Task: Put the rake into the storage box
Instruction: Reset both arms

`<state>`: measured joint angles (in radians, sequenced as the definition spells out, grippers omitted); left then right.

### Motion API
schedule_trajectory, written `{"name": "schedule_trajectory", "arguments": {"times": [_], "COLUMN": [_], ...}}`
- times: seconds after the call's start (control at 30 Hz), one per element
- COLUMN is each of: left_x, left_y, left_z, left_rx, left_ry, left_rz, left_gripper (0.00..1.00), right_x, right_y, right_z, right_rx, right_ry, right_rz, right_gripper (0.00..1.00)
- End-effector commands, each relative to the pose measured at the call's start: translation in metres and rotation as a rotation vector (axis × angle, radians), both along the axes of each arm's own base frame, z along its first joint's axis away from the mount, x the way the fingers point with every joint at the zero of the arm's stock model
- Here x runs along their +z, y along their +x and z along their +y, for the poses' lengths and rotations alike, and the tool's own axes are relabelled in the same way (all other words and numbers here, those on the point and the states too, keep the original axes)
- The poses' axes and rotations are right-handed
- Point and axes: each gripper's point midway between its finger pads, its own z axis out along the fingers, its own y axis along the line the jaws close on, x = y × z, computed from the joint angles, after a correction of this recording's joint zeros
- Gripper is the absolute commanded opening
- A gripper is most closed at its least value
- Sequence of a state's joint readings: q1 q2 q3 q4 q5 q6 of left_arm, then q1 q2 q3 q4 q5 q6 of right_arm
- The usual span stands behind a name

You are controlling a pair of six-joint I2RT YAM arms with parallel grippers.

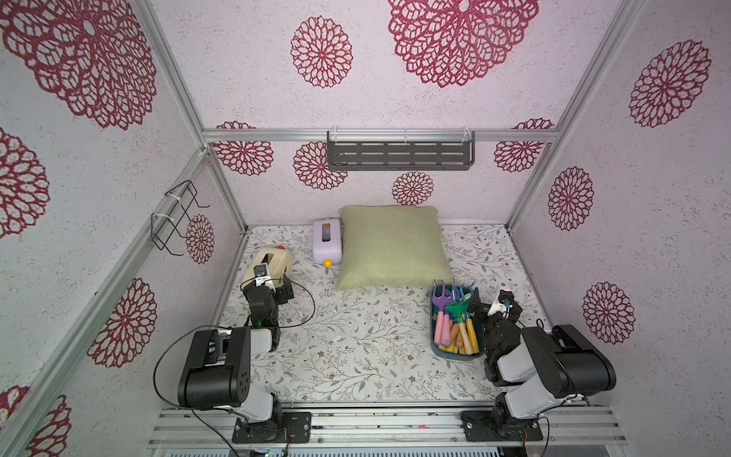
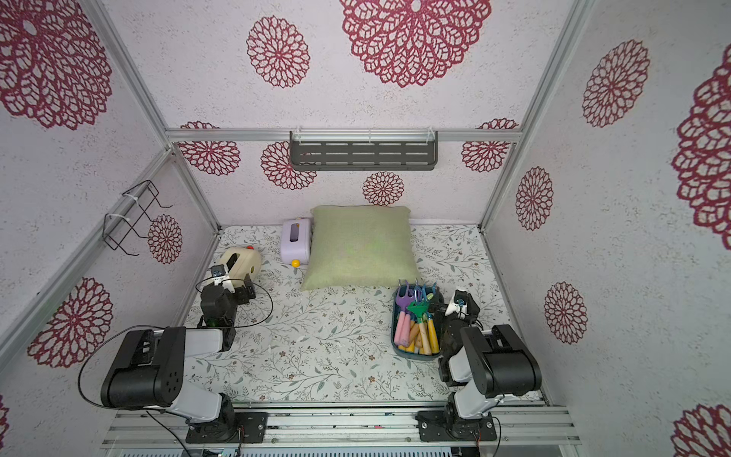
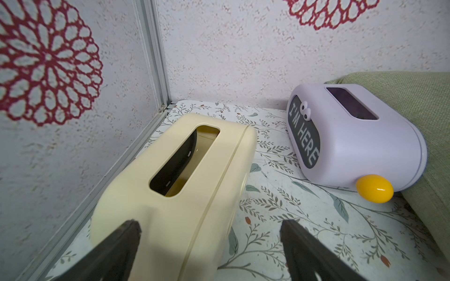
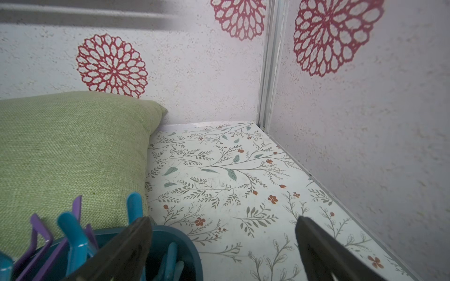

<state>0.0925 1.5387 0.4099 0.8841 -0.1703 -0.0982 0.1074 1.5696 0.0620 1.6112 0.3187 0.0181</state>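
- In both top views, the shallow teal plastic storage box (image 1: 438,351) (image 2: 398,349) holds the purple-headed plastic toy rake (image 1: 442,296) among other tools. It sits just beside the right gripper's (image 1: 494,306) spread, empty jaws.
- In the left wrist view, the left gripper (image 3: 209,223) gapes empty, with a cream toaster-shaped box (image 3: 170,194) just ahead of its jaws (irrelevant here).
- In the right wrist view, one jaw overlaps the box's corner. The task looks done; only retreat remains.

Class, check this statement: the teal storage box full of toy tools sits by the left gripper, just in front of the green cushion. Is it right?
No. The storage box sits by the right gripper, not the left gripper, as both top views show. It is full of toy tools, just in front of the green cushion.
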Motion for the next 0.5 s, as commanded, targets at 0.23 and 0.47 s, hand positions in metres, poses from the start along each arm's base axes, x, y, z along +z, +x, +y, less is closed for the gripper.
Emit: {"name": "schedule_trajectory", "arguments": {"times": [0.23,0.47], "left_x": [-0.0025,-0.0028], "left_y": [0.0006,0.0005], "left_z": [0.0052,0.0053], "left_rx": [0.017,0.017], "left_ry": [-0.004,-0.004], "left_rz": [0.011,0.012], "left_gripper": [0.97,0.97], "right_x": [0.0135,0.0133], "right_y": [0.0014,0.0015], "right_z": [0.0,-0.0012], "right_rx": [0.002,-0.027], "right_ry": [-0.008,-0.014], "right_rz": [-0.047,-0.043], "right_gripper": [0.99,0.99]}}
